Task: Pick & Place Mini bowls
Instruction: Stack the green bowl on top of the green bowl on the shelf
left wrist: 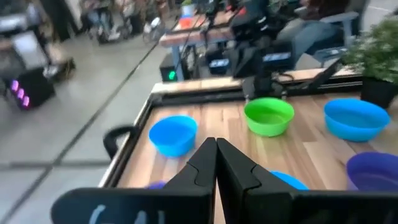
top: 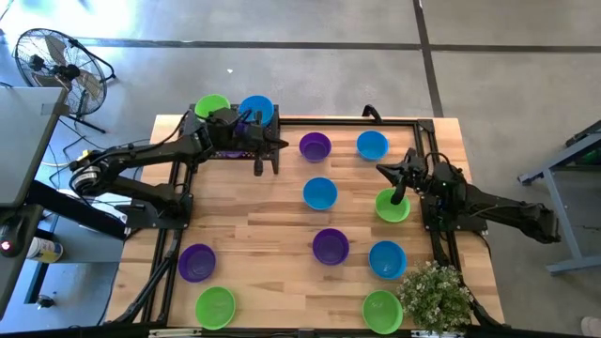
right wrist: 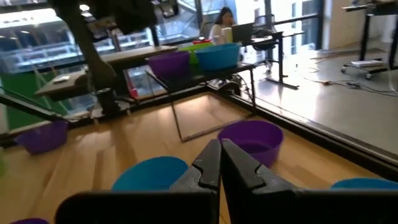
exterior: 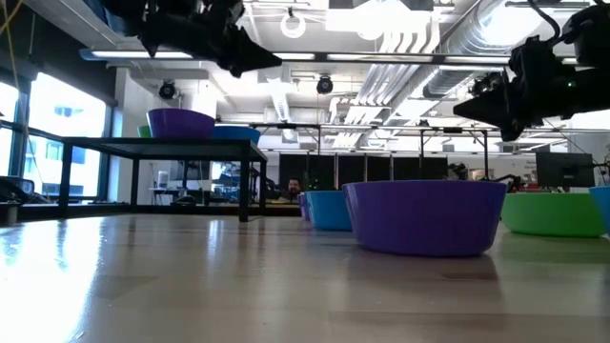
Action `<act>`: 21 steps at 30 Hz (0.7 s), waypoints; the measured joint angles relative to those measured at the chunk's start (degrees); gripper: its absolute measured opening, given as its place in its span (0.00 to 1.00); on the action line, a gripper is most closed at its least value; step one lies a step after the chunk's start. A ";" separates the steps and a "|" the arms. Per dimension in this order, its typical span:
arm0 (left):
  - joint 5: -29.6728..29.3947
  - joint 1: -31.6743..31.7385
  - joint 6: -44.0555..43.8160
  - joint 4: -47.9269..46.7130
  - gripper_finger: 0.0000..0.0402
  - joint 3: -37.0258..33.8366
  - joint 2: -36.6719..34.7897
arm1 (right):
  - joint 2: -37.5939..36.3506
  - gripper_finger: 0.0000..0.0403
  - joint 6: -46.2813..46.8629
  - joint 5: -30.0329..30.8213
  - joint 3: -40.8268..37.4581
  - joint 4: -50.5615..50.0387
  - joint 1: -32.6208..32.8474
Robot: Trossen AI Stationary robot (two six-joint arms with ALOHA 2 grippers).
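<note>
Several mini bowls stand upright on the wooden table: purple [top: 315, 145], blue [top: 372, 144], blue [top: 319, 192], green [top: 392, 205], purple [top: 330, 246] and others toward the near edge. On the black mesh rack [top: 268, 155] at the far left rest a green bowl [top: 212, 105], a blue bowl [top: 255, 109] and a purple bowl [exterior: 181, 122]. My left gripper [top: 282, 144] [left wrist: 216, 152] hangs shut and empty over the rack's right end. My right gripper [top: 380, 168] [right wrist: 220, 152] is shut and empty above the table, just beyond the green bowl at the right.
A potted plant [top: 435, 293] stands at the near right corner. A black frame [top: 347, 120] runs along the table's edges. More bowls sit near the front: purple [top: 196, 262], green [top: 215, 306], blue [top: 387, 259], green [top: 381, 311]. Bare wood lies between rack and near-left bowls.
</note>
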 joint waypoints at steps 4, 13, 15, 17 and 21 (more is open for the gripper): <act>-0.49 0.00 -3.94 -0.88 0.00 0.00 -0.15 | 1.18 0.00 -1.99 -0.71 0.01 2.94 0.00; -13.85 -6.14 -1.91 0.51 0.00 0.00 1.02 | 4.60 0.00 -8.71 -5.04 0.61 2.66 0.00; -16.50 -7.53 -1.93 0.51 0.00 0.00 1.02 | 5.55 0.00 -8.58 -5.81 0.71 2.61 -0.02; -17.62 -8.77 -2.04 0.27 0.00 0.00 1.02 | 6.37 0.00 -7.72 -5.99 0.71 2.63 -0.02; -17.75 -10.58 -2.20 -0.91 0.00 0.00 1.02 | 7.22 0.00 -9.40 -7.77 0.75 1.52 0.00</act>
